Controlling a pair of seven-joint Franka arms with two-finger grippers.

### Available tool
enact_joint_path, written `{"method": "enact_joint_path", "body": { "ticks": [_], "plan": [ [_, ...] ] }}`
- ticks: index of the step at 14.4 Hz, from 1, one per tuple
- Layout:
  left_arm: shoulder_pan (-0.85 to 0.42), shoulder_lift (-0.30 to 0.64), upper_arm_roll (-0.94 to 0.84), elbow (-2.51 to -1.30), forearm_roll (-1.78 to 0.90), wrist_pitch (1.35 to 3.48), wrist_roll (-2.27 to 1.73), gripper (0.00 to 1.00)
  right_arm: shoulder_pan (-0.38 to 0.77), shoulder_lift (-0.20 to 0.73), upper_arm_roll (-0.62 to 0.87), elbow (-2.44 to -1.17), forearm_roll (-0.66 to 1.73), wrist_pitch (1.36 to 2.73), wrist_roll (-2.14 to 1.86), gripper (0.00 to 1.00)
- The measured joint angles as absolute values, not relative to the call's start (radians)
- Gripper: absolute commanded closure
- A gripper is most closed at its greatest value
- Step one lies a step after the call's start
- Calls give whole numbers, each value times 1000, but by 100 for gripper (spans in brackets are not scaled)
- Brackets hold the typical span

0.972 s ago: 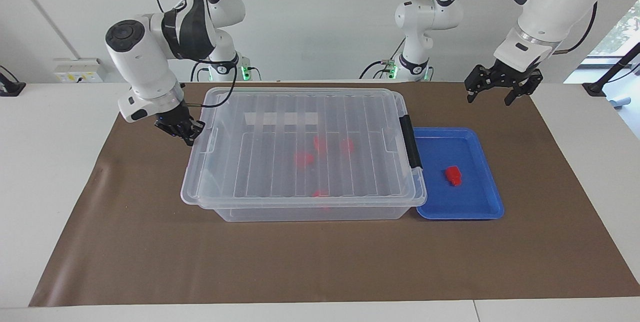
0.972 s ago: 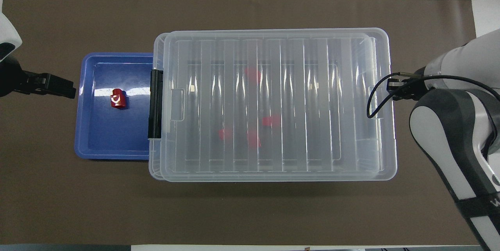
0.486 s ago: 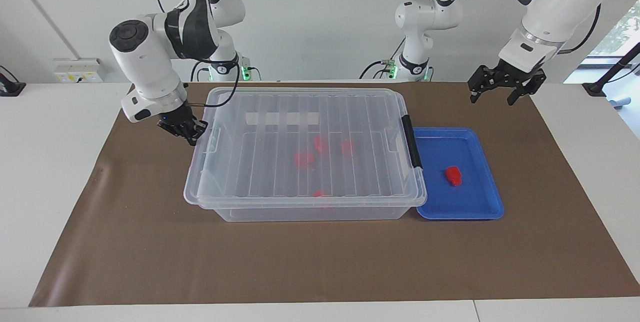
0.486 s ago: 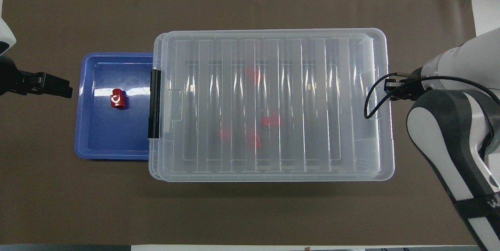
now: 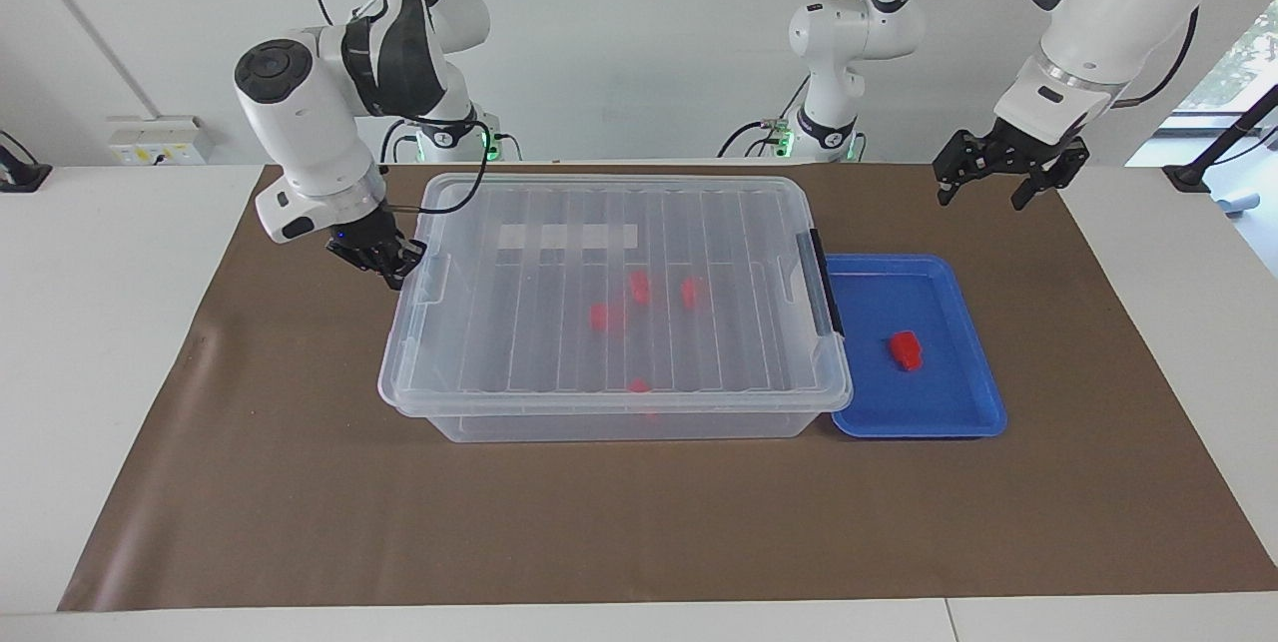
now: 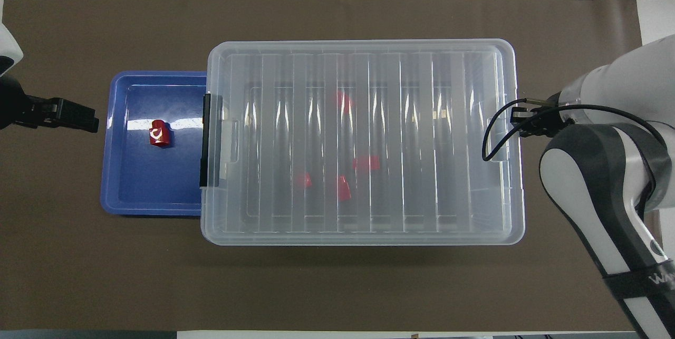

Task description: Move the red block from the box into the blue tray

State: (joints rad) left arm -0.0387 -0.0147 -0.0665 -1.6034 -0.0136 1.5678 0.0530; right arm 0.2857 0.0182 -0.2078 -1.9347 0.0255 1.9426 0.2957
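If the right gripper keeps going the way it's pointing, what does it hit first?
Most likely the brown mat: the right gripper points down just beside the lid's edge, at the right arm's end. Contact isn't clear.

The box sat on the brown mat in the middle of the table, its lid resting on it. Four red blocks lay inside the box, three close together nearer the robots and one apart, farther from them. The blue tray lay just beside the box, toward the left arm's end of the table, touching the box's latch side. One red block lay in the blue tray, near its middle.
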Motion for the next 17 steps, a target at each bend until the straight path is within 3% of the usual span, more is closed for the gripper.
{"method": "enact_joint_path", "body": {
  "ticks": [4, 5, 6, 7, 11, 17],
  "plan": [
    [-39, -15, -67, -1604, -14, 1568, 53, 0, 280, 13, -209, -1917, 25, 1902, 296, 100],
    [-39, -15, -67, -1604, -14, 1568, 53, 0, 275, 9, -211, -1897, 25, 1864, 296, 78],
    [-39, -15, -67, -1604, -14, 1568, 53, 0, 268, 4, -212, -1875, 25, 1828, 296, 14],
    [-39, -15, -67, -1604, -14, 1568, 53, 0, 264, -4, -214, -1860, 25, 1806, 291, 0],
    [-39, -15, -67, -1604, -14, 1568, 53, 0, 221, -35, -219, -1830, 25, 1771, 152, 0],
    [-39, -15, -67, -1604, -14, 1568, 53, 0, 156, -45, -216, -1675, 25, 1583, 99, 0]
  ]
}}
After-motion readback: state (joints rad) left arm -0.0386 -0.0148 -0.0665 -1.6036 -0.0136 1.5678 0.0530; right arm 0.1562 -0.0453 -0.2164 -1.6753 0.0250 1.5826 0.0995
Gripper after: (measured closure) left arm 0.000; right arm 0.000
